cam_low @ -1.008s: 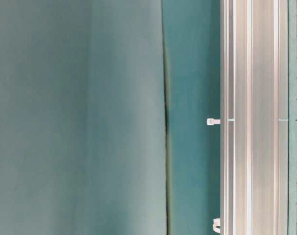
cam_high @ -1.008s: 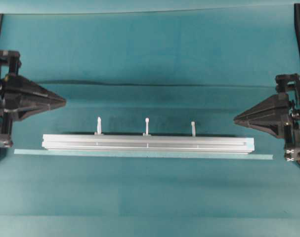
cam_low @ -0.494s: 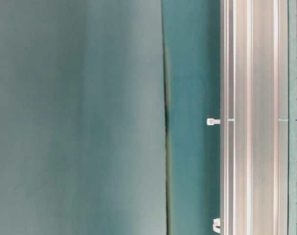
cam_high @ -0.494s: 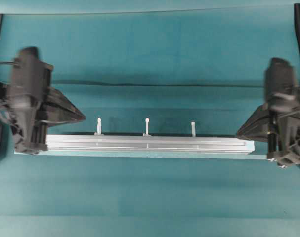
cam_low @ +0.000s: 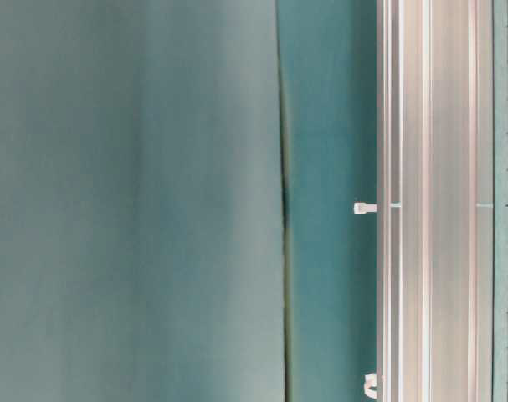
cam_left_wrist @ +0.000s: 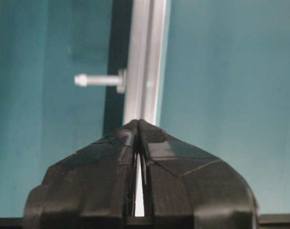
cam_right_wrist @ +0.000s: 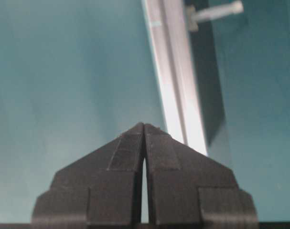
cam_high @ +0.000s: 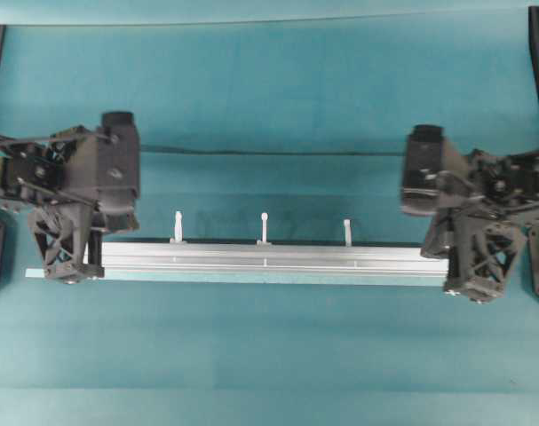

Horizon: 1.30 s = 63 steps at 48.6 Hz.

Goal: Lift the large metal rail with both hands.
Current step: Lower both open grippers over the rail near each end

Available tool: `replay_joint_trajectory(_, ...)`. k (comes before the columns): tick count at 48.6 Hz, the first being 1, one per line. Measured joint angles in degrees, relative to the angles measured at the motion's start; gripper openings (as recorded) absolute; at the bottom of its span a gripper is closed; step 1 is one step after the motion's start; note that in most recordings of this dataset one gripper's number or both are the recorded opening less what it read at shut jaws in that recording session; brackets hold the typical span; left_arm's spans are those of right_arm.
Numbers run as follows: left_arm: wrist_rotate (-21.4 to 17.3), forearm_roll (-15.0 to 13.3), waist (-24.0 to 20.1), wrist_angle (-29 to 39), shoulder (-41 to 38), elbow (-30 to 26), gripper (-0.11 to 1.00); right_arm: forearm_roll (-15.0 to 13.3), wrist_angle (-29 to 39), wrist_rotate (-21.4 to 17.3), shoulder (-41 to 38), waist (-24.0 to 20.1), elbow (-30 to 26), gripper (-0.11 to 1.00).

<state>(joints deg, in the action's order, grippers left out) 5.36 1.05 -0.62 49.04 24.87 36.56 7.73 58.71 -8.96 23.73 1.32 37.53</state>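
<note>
The large metal rail (cam_high: 269, 259) is lying lengthwise across the teal desk (cam_high: 269, 89), its three white pegs (cam_high: 264, 226) sticking out along the far edge. The left tool (cam_high: 69, 253) is hanging over the rail's left end with its fingers pressed together, pinching nothing. The right tool (cam_high: 473, 266) is sitting over the rail's right end, likewise pressed together and empty. In the wrist views each closed tip is pointing along the rail.
</note>
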Motion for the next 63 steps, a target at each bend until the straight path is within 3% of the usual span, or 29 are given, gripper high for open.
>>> replay_joint_trajectory(10,0.09,0.09,0.00,1.32,-2.99,-0.35,0.02,-2.81,5.10,0.09,-4.39,0.26,-2.64,0.00)
replay_joint_trajectory(26,-1.67,0.09,0.53,1.32,-3.87,-0.44,0.03,-3.52,3.16,2.29,-5.10,0.35,-3.34,0.01)
replay_joint_trajectory(32,-2.46,0.00,1.23,1.49,-3.87,-0.44,0.06,-3.52,1.23,2.37,-5.10,0.62,-2.99,0.08)
replay_joint_trajectory(36,-2.72,0.09,1.32,1.76,-4.13,-0.35,0.11,-3.52,-1.23,2.46,-5.19,0.70,-2.55,0.20)
replay_joint_trajectory(43,-2.72,0.00,1.41,1.93,-4.57,0.62,0.33,-3.43,-3.96,2.46,-5.63,0.70,-1.49,0.56)
replay_joint_trajectory(47,-2.72,0.00,1.41,1.85,-4.83,1.41,0.58,-3.43,-4.83,2.64,-6.15,0.44,-0.88,0.80)
replay_joint_trajectory(50,-2.72,0.09,1.41,1.49,-5.01,2.02,0.76,-3.52,-5.54,2.72,-6.59,-0.09,-0.35,0.92)
replay_joint_trajectory(56,-2.72,0.09,1.41,-0.35,-5.71,3.52,0.98,-3.60,-7.03,3.16,-7.73,-1.32,0.35,0.97)
replay_joint_trajectory(63,-2.72,0.09,1.32,-0.79,-7.56,4.13,0.98,-3.69,-8.35,3.43,-9.05,-1.49,0.53,0.96)
